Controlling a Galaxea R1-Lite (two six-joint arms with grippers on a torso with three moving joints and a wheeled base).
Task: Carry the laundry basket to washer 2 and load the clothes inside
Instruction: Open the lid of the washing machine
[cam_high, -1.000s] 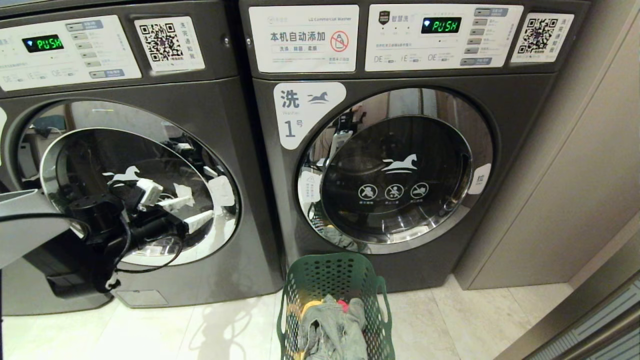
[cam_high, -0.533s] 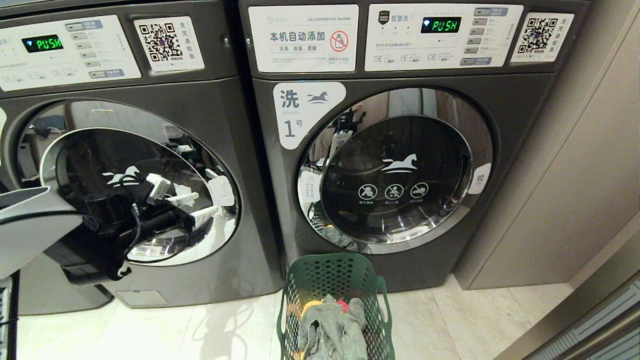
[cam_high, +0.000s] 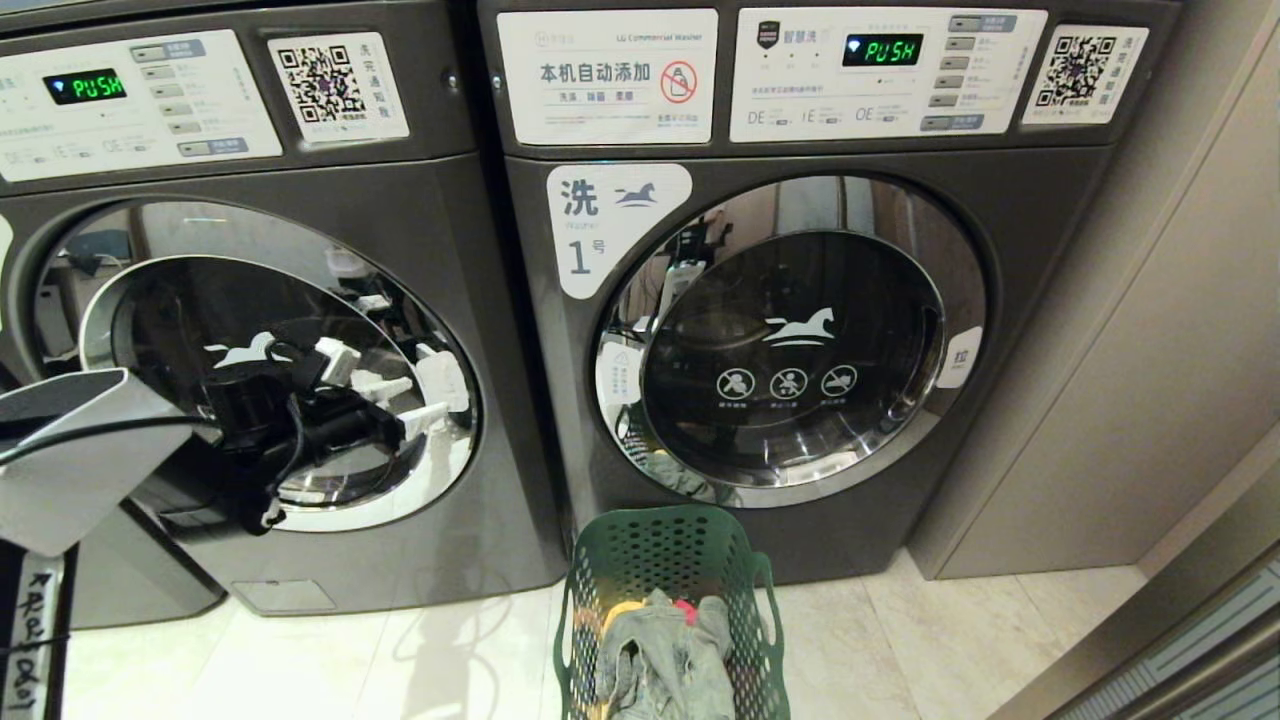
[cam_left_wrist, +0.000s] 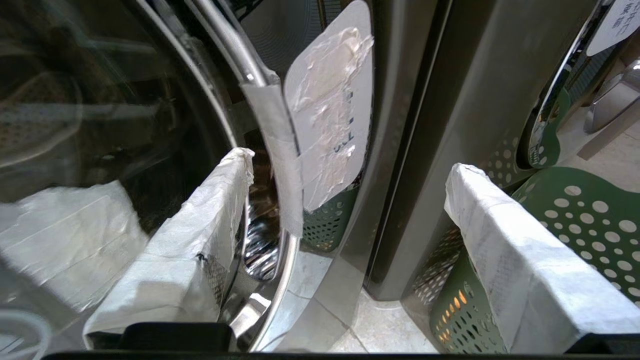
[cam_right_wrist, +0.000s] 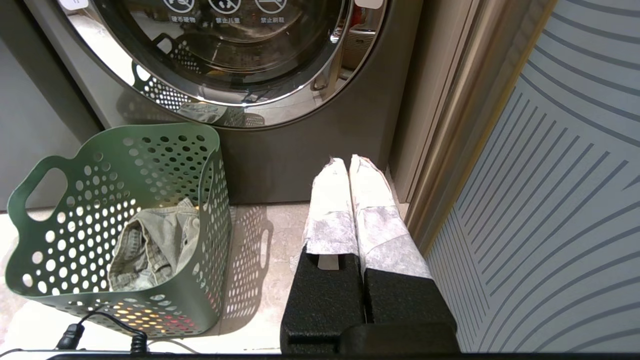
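Basket (cam_high: 668, 610) on floor, nearest, before door of washer marked 1 (cam_high: 800, 340); clothes (cam_high: 665, 660) heaped inside, grey denim on top.

Right gripper (cam_right_wrist: 350, 170) low beside basket, fingers pressed together, nothing held; idle.

Left gripper (cam_high: 400, 405) at left washer (cam_high: 270, 360), which is likely washer 2 though no label readable; jaws spread wide, empty, one finger (cam_left_wrist: 210, 210) at chrome rim near taped tab (cam_left_wrist: 327, 105).

Step judged: open door. Advice: bring rim edge between fingers by tab, close firmly, pull along hinge arc, avoid glass.
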